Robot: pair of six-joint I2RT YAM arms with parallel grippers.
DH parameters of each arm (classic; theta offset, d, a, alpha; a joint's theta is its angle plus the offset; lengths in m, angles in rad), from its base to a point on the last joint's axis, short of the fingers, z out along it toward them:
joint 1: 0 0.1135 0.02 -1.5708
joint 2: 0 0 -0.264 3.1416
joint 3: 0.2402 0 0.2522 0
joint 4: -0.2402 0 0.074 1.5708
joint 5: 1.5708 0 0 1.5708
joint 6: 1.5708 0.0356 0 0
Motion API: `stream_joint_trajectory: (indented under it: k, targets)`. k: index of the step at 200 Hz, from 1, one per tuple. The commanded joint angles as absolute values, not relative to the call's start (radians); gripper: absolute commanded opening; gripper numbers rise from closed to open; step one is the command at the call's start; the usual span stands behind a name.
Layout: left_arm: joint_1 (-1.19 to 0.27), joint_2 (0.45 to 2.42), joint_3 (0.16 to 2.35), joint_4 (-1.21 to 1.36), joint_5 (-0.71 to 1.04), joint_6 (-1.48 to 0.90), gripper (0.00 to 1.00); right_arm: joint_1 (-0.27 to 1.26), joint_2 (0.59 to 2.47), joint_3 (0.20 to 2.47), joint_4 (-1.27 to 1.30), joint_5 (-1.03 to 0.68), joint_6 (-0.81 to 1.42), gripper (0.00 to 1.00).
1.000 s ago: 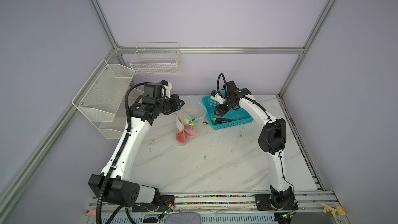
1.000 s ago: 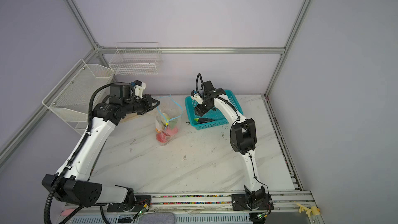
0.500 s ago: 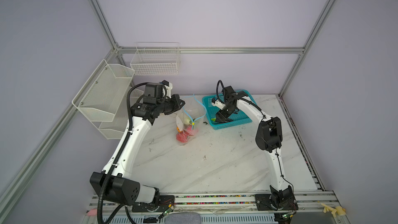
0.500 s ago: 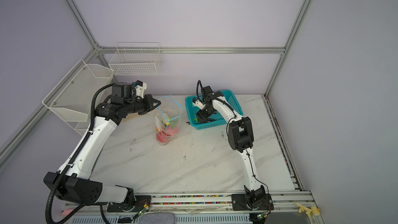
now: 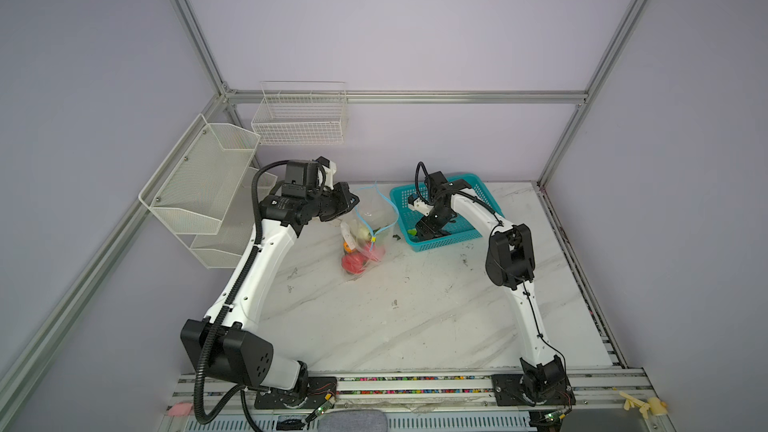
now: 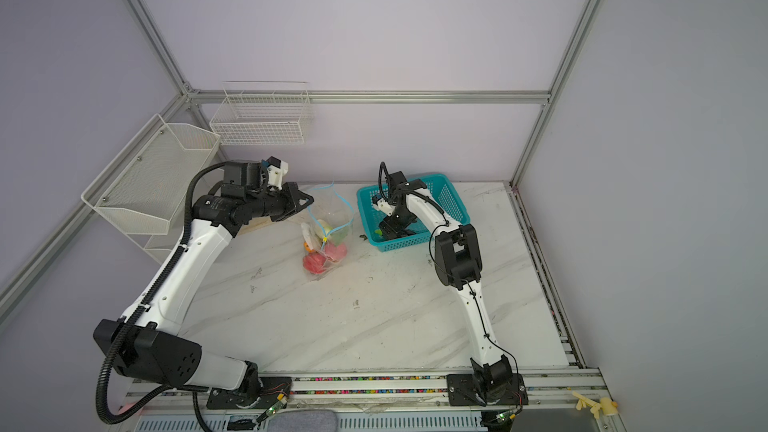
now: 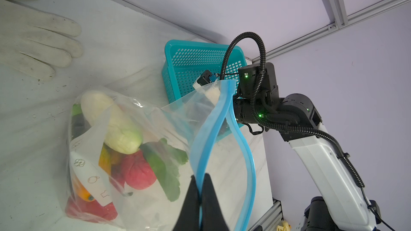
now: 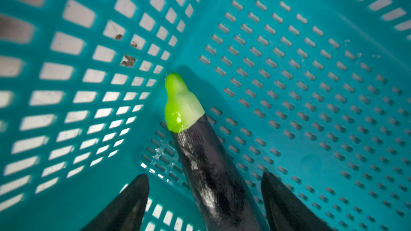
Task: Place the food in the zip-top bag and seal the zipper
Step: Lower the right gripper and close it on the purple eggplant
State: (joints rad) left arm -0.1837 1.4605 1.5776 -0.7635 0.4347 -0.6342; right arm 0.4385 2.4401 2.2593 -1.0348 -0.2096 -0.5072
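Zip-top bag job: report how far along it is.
Done: several food pieces, red, white, green and orange, sit inside the zip-top bag. In hand: the left gripper is shut on the zipper strip, holding the mouth open; the right gripper straddles the eggplant in the teal basket, jaws open. Left: grasp and bag the eggplant, then seal the zipper.

zip-top bag (image 5: 368,218) left of basket (image 5: 444,244), food (image 5: 352,261) inside bag, eggplant (image 8: 206,163) in basket corner

place: robot lab test cell | shell: aluminium frame (image 5: 403,96), plain lilac walls (image 5: 395,27) | bench: marble-look table (image 5: 374,326), left arm (image 5: 259,268) and right arm (image 5: 530,317) bolted to a front rail (image 5: 415,386) | fittings: white wire racks (image 5: 300,120) on walls | props: toy food (image 5: 352,263), work glove (image 7: 33,41)
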Motion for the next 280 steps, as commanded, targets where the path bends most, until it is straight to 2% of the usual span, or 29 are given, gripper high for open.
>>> stream_joint_trajectory:
  k: [1, 41, 137, 280]
  targets:
    - [-0.18, 1.448, 1.56, -0.724, 0.455, -0.627, 0.0, 0.439, 2.472, 2.282, -1.067, -0.17, -0.52, 0.82]
    - [-0.179, 1.447, 1.565, -0.723, 0.454, -0.626, 0.0, 0.439, 2.497, 2.303, -1.057, -0.14, -0.509, 0.79]
    - [-0.179, 1.441, 1.56, -0.723, 0.451, -0.627, 0.0, 0.439, 2.537, 2.357, -1.046, -0.113, -0.488, 0.59]
    - [-0.179, 1.44, 1.557, -0.724, 0.45, -0.625, 0.0, 0.438, 2.556, 2.4, -1.018, -0.075, -0.47, 0.47]
